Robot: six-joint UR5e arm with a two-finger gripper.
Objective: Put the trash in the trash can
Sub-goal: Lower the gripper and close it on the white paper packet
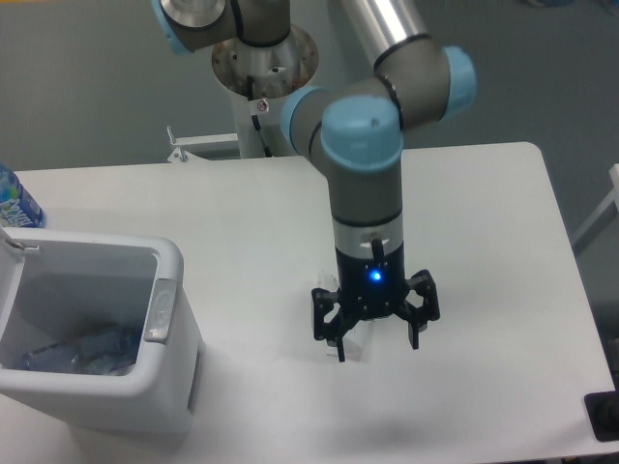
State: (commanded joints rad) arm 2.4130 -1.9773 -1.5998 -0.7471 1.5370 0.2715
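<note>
My gripper (378, 348) hangs well above the table with its fingers spread open, over the small white-and-clear packet (352, 340), one piece of the trash. The gripper hides most of the packet, and only its edges show by the left finger (338, 346). The white trash can (97, 249) stands at the front left, well apart from the gripper. A clear plastic bottle (77, 350) lies inside it at the bottom. The can's grey latch tab (160, 309) faces the gripper's side.
A bottle with a blue label (14, 201) pokes in at the far left edge behind the can. The arm's base (263, 60) stands behind the table (484, 213). A black object (604, 416) sits at the front right corner.
</note>
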